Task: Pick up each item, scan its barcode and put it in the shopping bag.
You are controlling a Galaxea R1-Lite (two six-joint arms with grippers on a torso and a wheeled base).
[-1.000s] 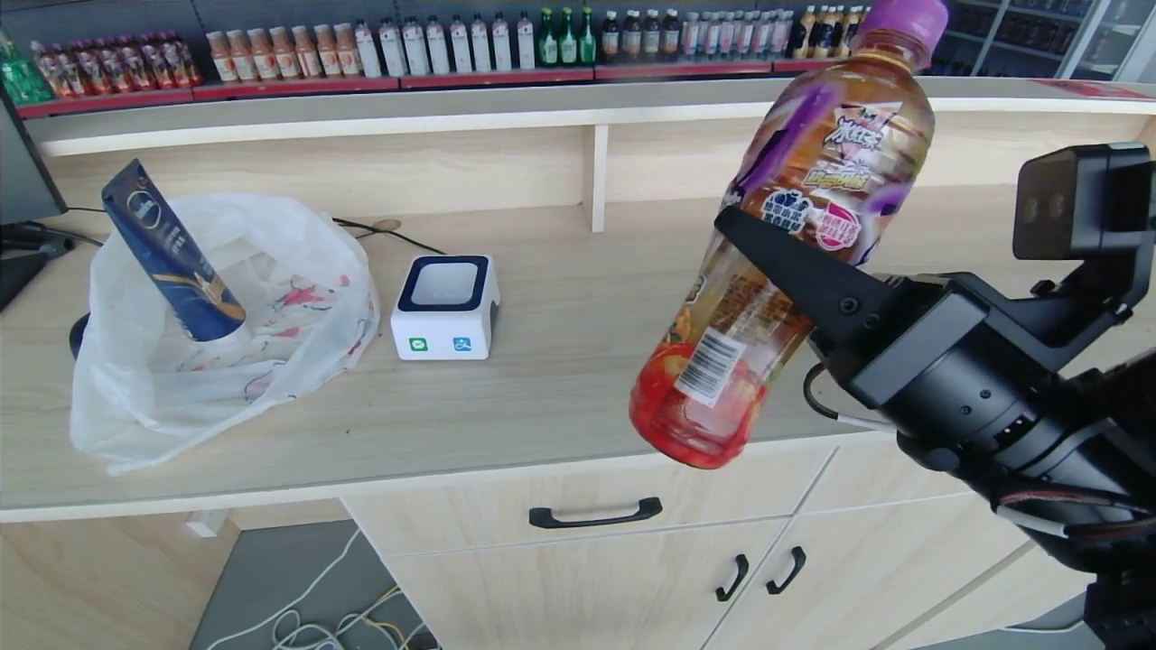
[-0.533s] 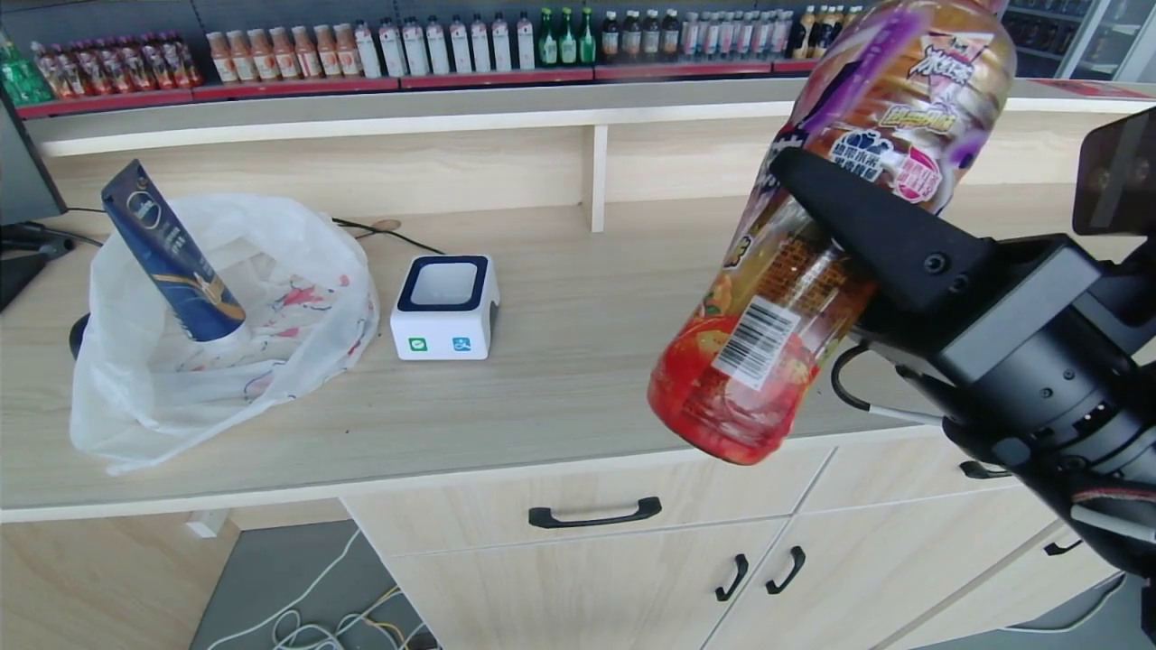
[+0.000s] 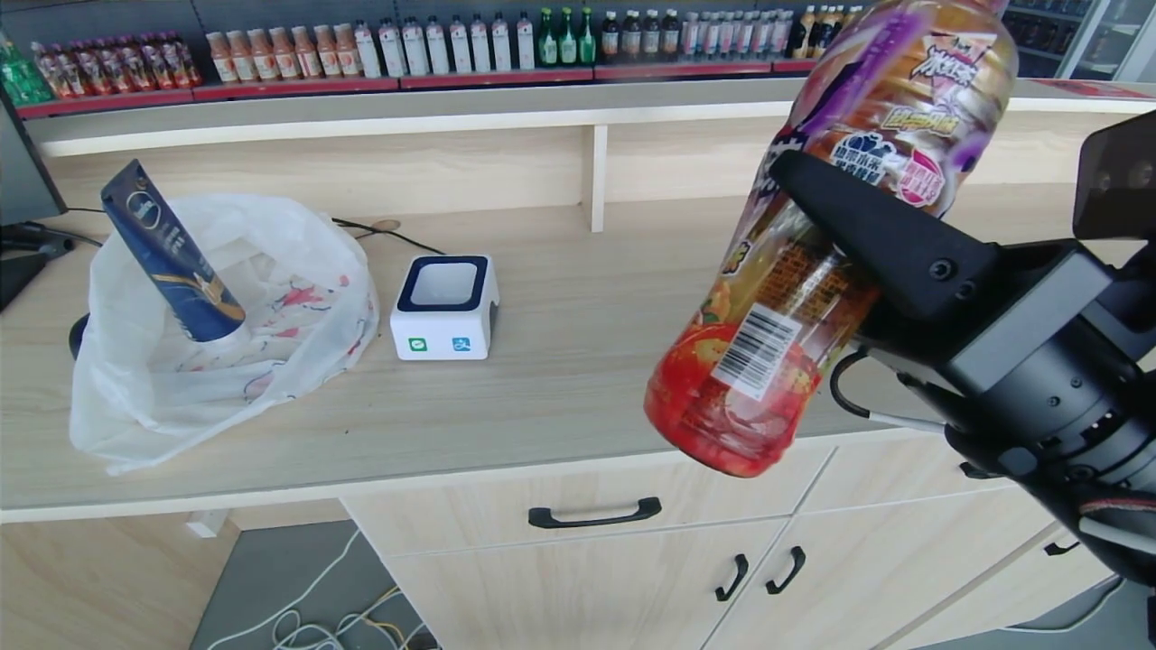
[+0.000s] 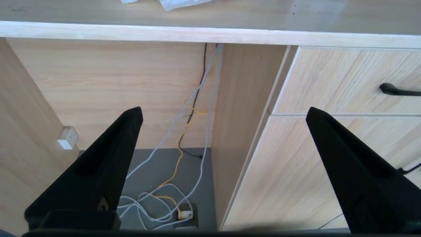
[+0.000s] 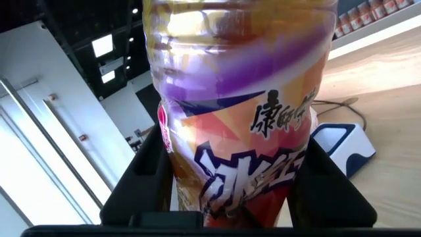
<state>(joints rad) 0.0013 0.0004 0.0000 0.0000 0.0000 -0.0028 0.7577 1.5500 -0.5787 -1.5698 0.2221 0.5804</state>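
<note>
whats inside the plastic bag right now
A dark blue tube leans inside the white plastic bag, its top end sticking out above the rim. The crumpled plastic covers the bag's bottom, so anything lying there cannot be seen.

The drink bottle (image 3: pixel 786 298): orange and purple label, red base, white barcode patch with black bars; right fingers (image 3: pixel 885 235): black; scanner (image 3: pixel 444 307): white, navy-framed window, green and blue icons; shopping bag (image 3: pixel 298 316): translucent white, red and blue print; tube (image 3: pixel 172 257): navy with gold; worktop (image 3: pixel 578 298): pale wood grain.
</note>
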